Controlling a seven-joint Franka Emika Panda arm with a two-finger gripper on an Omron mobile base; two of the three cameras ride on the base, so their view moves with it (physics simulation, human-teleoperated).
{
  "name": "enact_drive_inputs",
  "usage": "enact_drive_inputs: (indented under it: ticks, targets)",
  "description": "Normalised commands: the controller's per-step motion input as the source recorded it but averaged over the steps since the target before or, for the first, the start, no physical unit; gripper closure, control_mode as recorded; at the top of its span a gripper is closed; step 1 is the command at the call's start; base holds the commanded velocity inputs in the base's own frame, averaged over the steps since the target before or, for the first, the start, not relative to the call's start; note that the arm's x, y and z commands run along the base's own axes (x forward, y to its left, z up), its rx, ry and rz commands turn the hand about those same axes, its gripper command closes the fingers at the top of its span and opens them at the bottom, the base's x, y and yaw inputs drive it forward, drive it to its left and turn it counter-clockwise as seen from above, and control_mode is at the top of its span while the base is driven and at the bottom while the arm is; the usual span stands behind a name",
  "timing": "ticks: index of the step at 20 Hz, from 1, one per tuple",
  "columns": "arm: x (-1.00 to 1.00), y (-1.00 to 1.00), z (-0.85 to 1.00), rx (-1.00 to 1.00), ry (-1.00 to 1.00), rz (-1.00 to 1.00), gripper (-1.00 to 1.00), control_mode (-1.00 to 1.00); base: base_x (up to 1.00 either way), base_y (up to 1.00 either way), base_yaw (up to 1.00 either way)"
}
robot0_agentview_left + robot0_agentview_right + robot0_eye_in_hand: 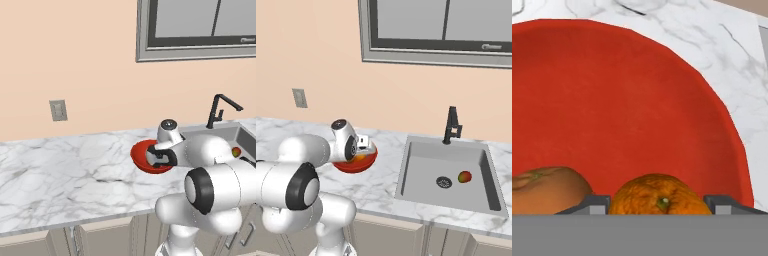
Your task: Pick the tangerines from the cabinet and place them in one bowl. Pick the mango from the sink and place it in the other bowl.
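My claw is clamped on one bright orange tangerine over the glossy red bowl, another tangerine already inside, while the mottled mango waits in the grey sink at right.

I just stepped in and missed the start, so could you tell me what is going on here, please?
The robot arm's gripper is closed on a tangerine over the red bowl on the marble counter. A second tangerine already lies in that bowl beside it. The mango sits in the sink near the drain, not yet picked up.
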Motion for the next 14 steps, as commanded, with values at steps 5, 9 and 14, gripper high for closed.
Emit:
enact_drive_inputs:
  ticks: [5, 9, 14]
  targets:
    - [0.06, 0.00, -0.12, 0.00, 0.00, 0.00, -1.00, -1.00, 0.00, 0.00, 0.00]
    - [0.00, 0.01, -0.05, 0.00, 0.00, 0.00, -1.00, -1.00, 0.00, 0.00, 0.00]
    - [-0.04, 0.13, 0.00, 0.00, 0.01, 0.00, -1.00, -1.00, 0.00, 0.00, 0.00]
